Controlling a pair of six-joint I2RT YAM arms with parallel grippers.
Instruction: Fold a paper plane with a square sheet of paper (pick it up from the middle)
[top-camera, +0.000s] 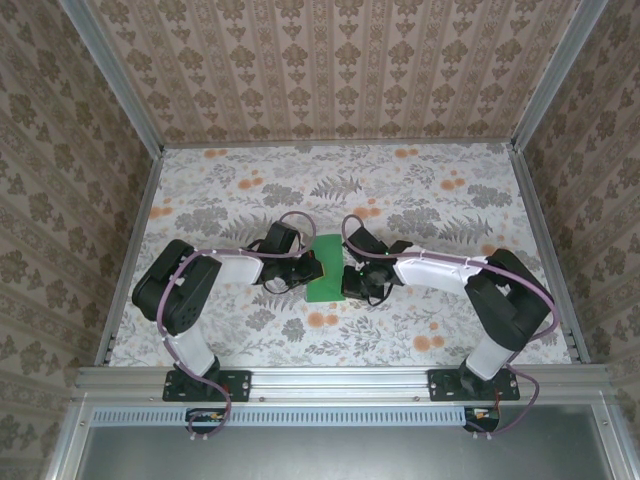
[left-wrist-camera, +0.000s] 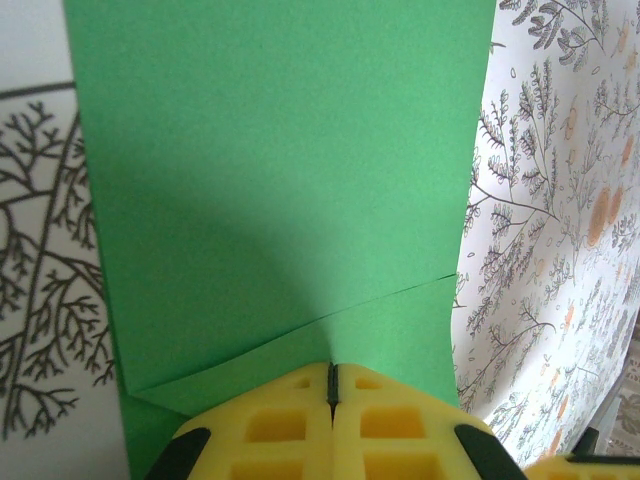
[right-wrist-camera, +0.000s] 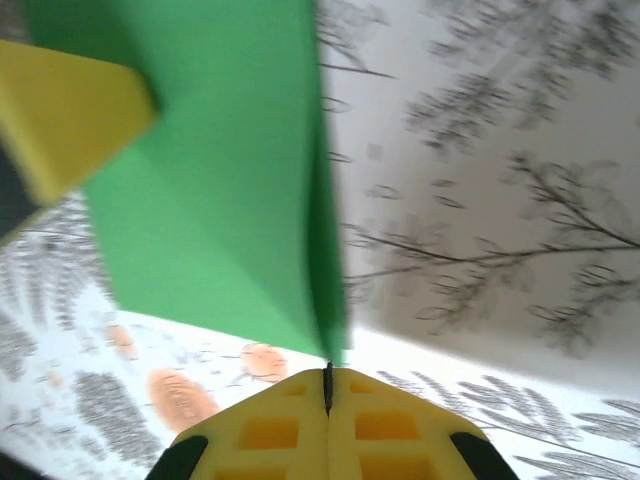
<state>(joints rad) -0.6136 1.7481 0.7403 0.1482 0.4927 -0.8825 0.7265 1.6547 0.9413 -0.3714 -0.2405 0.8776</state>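
At the near edge of the table (top-camera: 420, 190) the two arms rise from their bases on a metal rail (top-camera: 340, 380) and bend inward to meet at mid-table. There the left fingers (top-camera: 303, 272) and the right fingers (top-camera: 352, 280) face each other across the paper (top-camera: 325, 268). From above it reads as a narrow green rectangle lying lengthways near to far, with the left fingers at its left edge and the right fingers at its right. In the left wrist view the left fingers (left-wrist-camera: 290, 415) are closed flat together on the near edge of the paper (left-wrist-camera: 280, 170), only a thin dark seam between them. A folded flap lies over the sheet, its edge slanting up to the right just ahead of the tips. In the right wrist view the right fingers (right-wrist-camera: 280, 425) are likewise pressed shut. A thin folded edge of the paper (right-wrist-camera: 220, 180) runs straight toward their seam and ends just by the tips, and a yellow tip of the left fingers (right-wrist-camera: 70, 110) sits against the paper at upper left. Beyond, the flowered table runs back to the patterned walls (top-camera: 340, 60).
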